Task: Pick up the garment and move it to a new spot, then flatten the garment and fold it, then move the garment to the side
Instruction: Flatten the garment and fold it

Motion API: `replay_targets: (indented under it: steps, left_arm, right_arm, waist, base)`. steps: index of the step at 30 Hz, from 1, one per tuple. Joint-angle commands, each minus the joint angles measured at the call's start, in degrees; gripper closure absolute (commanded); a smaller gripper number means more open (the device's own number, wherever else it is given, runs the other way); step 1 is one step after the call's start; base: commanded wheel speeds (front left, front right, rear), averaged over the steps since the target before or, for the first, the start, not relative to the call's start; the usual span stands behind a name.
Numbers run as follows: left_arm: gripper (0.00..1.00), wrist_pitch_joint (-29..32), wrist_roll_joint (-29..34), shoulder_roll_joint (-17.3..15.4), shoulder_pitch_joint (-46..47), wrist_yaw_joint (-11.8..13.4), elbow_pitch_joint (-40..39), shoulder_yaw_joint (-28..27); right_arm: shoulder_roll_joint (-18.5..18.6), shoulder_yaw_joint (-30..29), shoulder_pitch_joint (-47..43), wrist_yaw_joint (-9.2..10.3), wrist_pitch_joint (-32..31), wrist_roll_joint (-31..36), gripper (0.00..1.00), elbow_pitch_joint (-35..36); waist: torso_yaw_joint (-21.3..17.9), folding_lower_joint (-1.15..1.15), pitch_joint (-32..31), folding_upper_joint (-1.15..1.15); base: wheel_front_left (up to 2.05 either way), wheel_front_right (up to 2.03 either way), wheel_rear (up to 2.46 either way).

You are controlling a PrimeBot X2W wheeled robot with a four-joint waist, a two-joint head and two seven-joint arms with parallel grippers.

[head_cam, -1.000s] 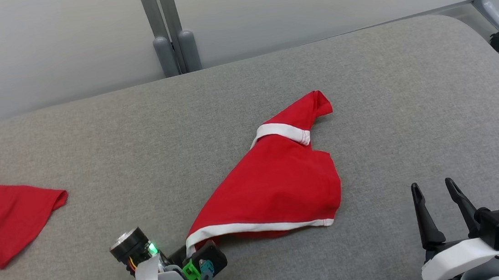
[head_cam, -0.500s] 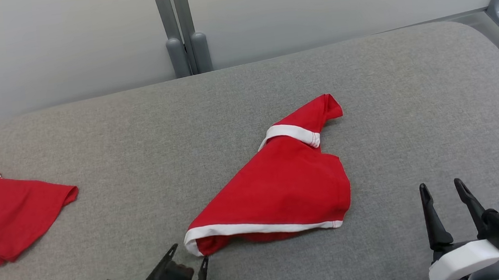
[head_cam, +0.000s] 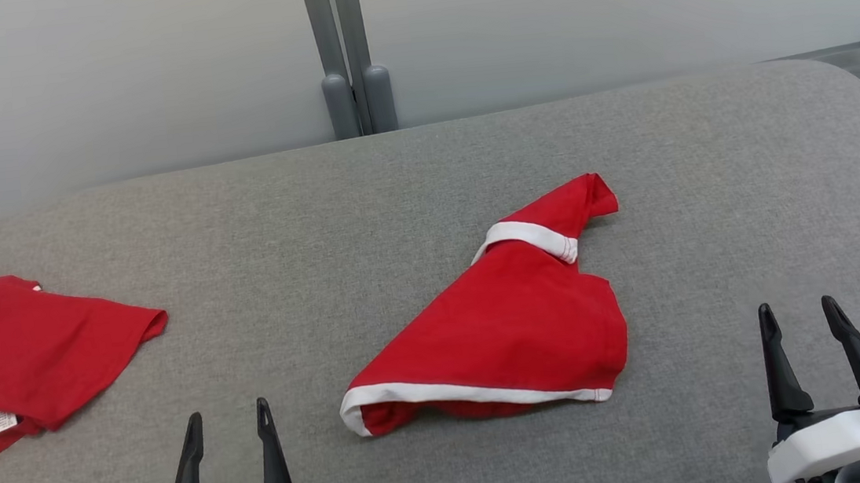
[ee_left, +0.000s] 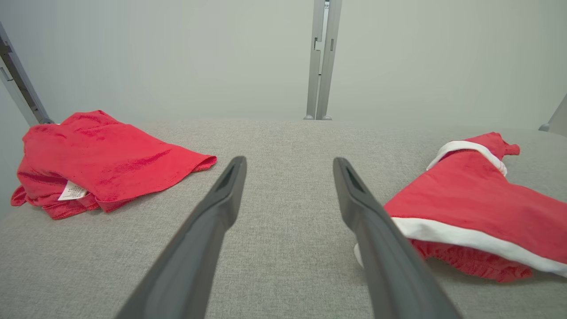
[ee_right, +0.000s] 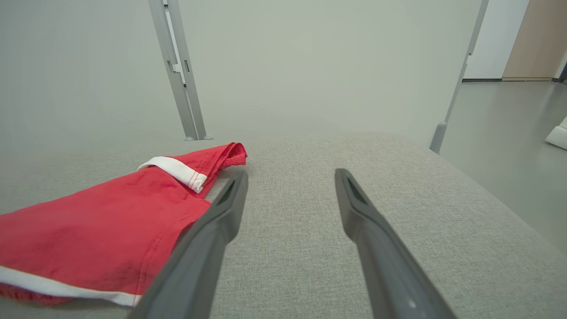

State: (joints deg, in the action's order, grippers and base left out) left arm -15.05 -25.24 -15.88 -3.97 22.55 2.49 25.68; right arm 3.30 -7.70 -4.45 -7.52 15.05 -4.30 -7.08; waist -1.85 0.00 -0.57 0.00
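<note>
– Left pincer [head_cam: 228,411], head view: fingers wide apart, holding nothing, low at the left, near the garment [head_cam: 517,328] but not touching it. Right pincer [head_cam: 796,306] is the same, wide and empty, low at the right.
– How does the garment lie?
– Mid-way across the table [head_cam: 279,232], as a crumpled red wedge. The far end is twisted to a point and the hem [head_cam: 452,391] faces the robot. It is neither flat nor folded. A second cloth [head_cam: 31,359], also red, lies far left, well apart.
– Left wrist view?
– Fingers are spread over bare table. The garment [ee_left: 478,190] is off to the right, its hem [ee_left: 465,237] just beside the right-hand finger. The second cloth [ee_left: 102,155] sits to the left.
– Right wrist view?
– Right pincer [ee_right: 291,173] is wide, with the garment [ee_right: 102,212] to its left, a side seam near the left-hand finger.
– What could go wrong?
– My guess is the hem. It looks doubled over, so a pinch there may catch one layer or both, and the wedge would lift twisted instead of opening. A shallow pinch on soft cloth may slip. Fingers driven too low may dig into the table's fabric top. Reaching left by mistake would take the wrong cloth.
</note>
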Motion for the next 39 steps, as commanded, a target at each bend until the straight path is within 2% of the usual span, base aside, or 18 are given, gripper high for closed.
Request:
replay_targets:
  steps: [1,4,10,16,20,23,25,28,34,39]
  left_arm:
    - [0.00,-0.1,2.2,1.2,-2.4,-1.1,-1.4,-2.4]
    - [0.00,-0.1,6.4,4.2,-5.1,-3.8,-3.5,-7.7]
    - [0.00,-0.1,10.5,9.1,-8.2,-11.6,-1.6,-15.9]
    - [0.00,-0.1,13.2,11.5,-7.5,-18.4,0.5,-20.9]
    - [0.00,-0.1,14.3,12.5,-6.7,-20.8,0.8,-22.4]
    - [0.00,-0.1,14.8,12.7,-6.5,-21.9,0.9,-22.7]
    - [0.00,-0.1,15.0,12.9,-6.3,-22.5,1.4,-22.5]
    - [0.00,-0.1,14.4,12.9,-5.9,-22.7,2.3,-21.4]
    - [0.00,-0.1,12.6,12.9,-6.0,-21.0,2.4,-19.4]
    - [0.00,-0.1,12.7,12.9,-6.3,-20.9,2.5,-19.3]
  right_arm:
    - [0.2,0.0,-0.4,0.06,0.2,0.2,0.00,0.3]
    - [0.1,0.2,-0.4,0.06,0.2,0.3,0.00,0.5]
    - [0.2,1.8,-0.9,0.06,0.2,1.0,0.00,-0.4]
    - [0.1,3.7,-1.1,0.06,0.2,0.7,0.00,-1.9]
    - [0.0,5.7,0.9,0.06,0.2,-1.3,0.00,-1.2]
    - [-0.2,10.2,1.7,0.06,0.2,-3.8,0.00,-4.4]
    - [1.0,14.7,3.7,0.06,-0.2,-5.1,0.00,-8.8]
    - [2.5,19.3,6.9,0.08,-4.5,-8.1,0.00,-14.9]
    - [3.3,18.8,10.1,0.07,-8.4,-9.2,0.00,-22.2]
    - [3.3,18.7,10.8,0.07,-10.2,-9.4,0.00,-25.2]
  waist:
    - [0.8,0.00,-0.5,0.00]
    - [1.4,0.00,-0.8,0.00]
    - [2.1,0.00,-1.1,0.00]
    - [2.8,0.00,-1.0,0.00]
    - [3.3,0.00,-0.7,0.00]
    - [3.9,0.00,-0.4,0.00]
    - [4.5,0.00,-0.2,0.00]
    - [5.4,0.00,0.0,0.00]
    - [7.3,0.00,0.3,0.00]
    - [8.0,0.00,0.8,0.00]
  base:
    - [0.00,0.00,0.00]
    - [0.00,0.00,0.00]
    - [0.00,0.00,0.00]
    - [0.00,0.00,0.00]
    - [0.00,0.00,0.00]
    - [0.00,0.00,0.00]
    - [0.00,0.00,0.00]
    - [0.00,0.00,0.00]
    - [0.00,0.00,0.00]
    - [0.00,0.00,0.00]
